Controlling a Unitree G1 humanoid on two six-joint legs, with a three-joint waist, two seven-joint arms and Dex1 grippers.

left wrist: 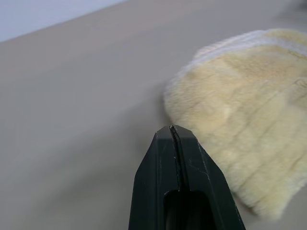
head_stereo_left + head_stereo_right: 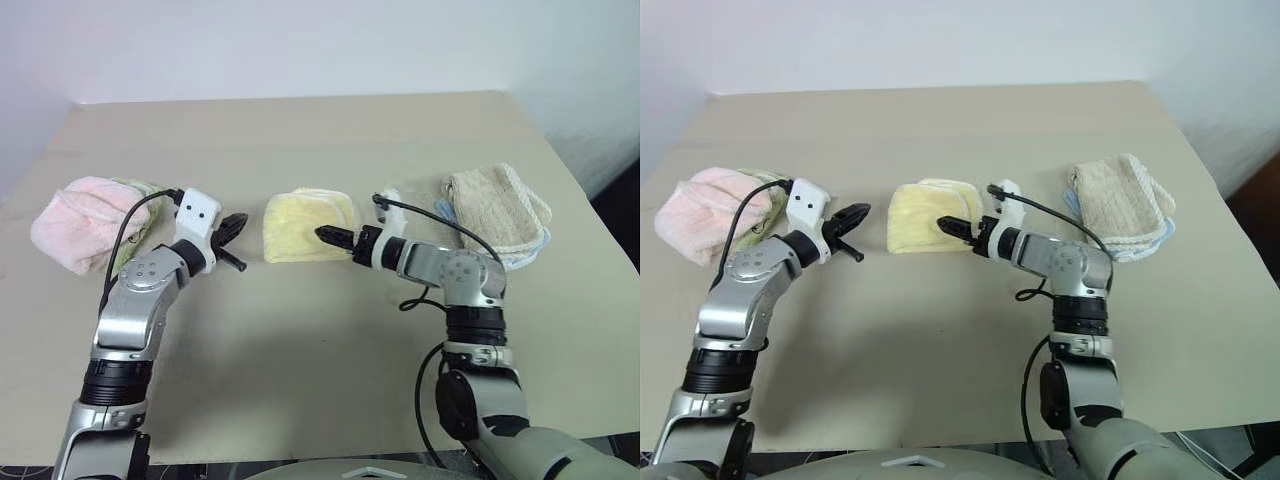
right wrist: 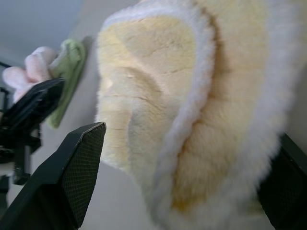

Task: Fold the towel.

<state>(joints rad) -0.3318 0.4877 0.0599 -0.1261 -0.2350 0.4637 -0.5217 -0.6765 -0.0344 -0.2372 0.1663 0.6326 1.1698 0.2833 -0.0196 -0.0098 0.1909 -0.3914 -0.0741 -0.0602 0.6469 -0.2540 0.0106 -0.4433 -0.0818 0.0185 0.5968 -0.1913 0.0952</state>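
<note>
The towel [image 2: 300,225] is a pale yellow, fluffy bundle with a white edge, lying folded at the middle of the table. My right gripper [image 2: 325,235] is at its right side, pointing left and open. In the right wrist view the towel [image 3: 192,110] bulges between the two spread fingers [image 3: 81,167], which do not press on it. My left gripper [image 2: 237,228] hovers a short way left of the towel, apart from it and shut with nothing in it. The left wrist view shows its closed fingertips [image 1: 173,132] in front of the towel's [image 1: 249,124] left edge.
A pink fluffy towel [image 2: 80,220] lies at the table's left on a green cloth [image 2: 140,190]. A beige towel [image 2: 497,205] rests at the right on a blue-edged cloth [image 2: 530,250]. The tan table [image 2: 300,340] has bare surface near me.
</note>
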